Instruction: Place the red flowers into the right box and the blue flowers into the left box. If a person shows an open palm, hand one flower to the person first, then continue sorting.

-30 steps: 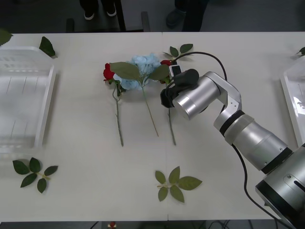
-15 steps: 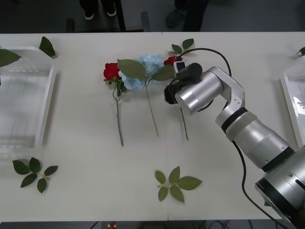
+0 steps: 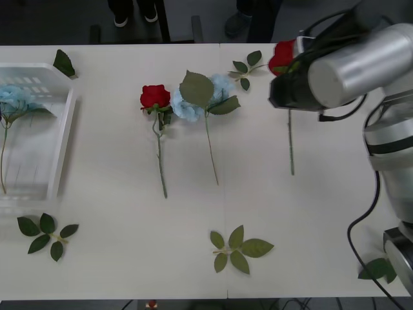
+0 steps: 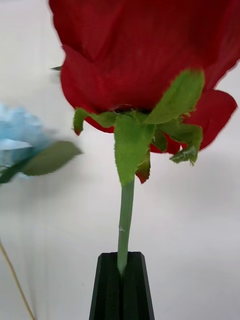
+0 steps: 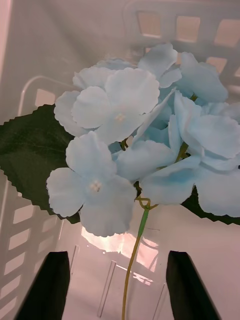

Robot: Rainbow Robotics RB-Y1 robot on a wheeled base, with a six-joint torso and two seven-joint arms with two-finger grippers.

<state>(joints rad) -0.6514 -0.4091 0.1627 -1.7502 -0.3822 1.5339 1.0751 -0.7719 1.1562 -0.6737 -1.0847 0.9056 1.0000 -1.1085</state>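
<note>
My right gripper is shut on the green stem of a red flower, held above the table's right half with its stem hanging down. The bloom fills the space just beyond the black fingers. A blue flower lies in the left box, where it shows at the far end. My left gripper hangs open over it, its stem running loose between the fingers. On the table's middle lie another red flower and another blue flower. The right box and the open palm are out of view.
Bloomless leaf sprigs lie at the front left, front middle, front right, by the left box's far corner and near the far edge. A person's legs stand beyond the table.
My right arm has lifted the red flower off the table, up and to the right. A blue flower has come to lie in the left box.
</note>
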